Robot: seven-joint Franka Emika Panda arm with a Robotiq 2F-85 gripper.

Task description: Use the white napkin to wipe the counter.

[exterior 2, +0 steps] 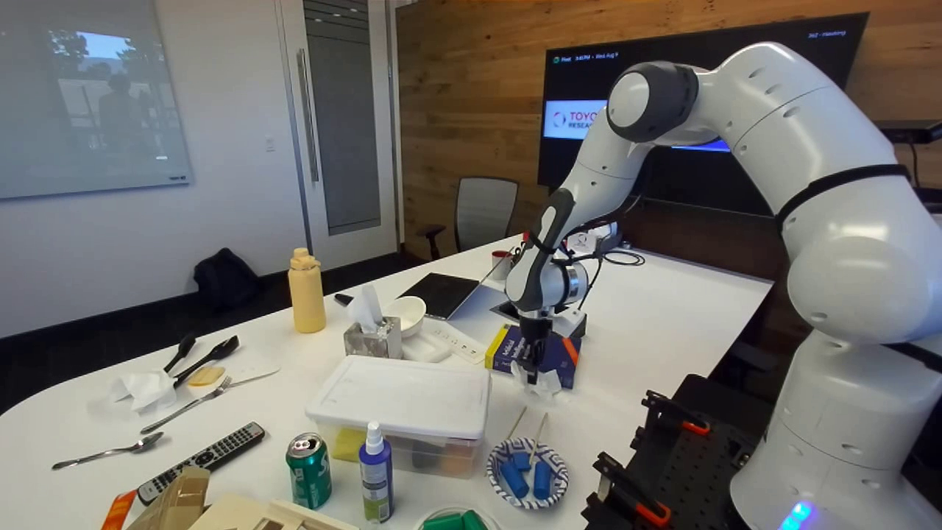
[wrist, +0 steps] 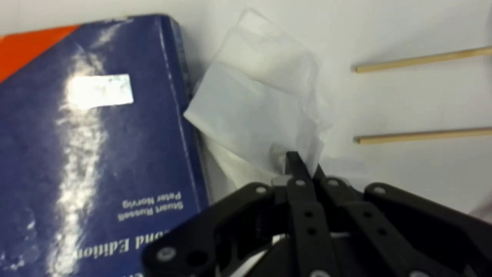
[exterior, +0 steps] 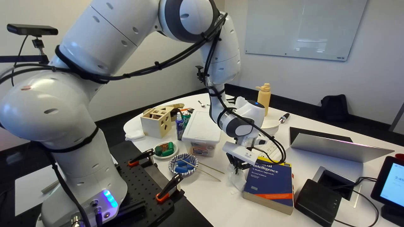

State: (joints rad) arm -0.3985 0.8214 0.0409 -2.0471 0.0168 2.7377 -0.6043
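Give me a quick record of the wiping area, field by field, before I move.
Gripper: pointing down, shut on the white napkin
Napkin state: loosely folded, spread out past the fingertips
Counter: white tabletop under the napkin
One side of napkin: dark blue book, very close; contact unclear
Opposite side: two wooden sticks, near ends apart from the napkin
By the sticks' other ends: patterned bowl holding blue pieces
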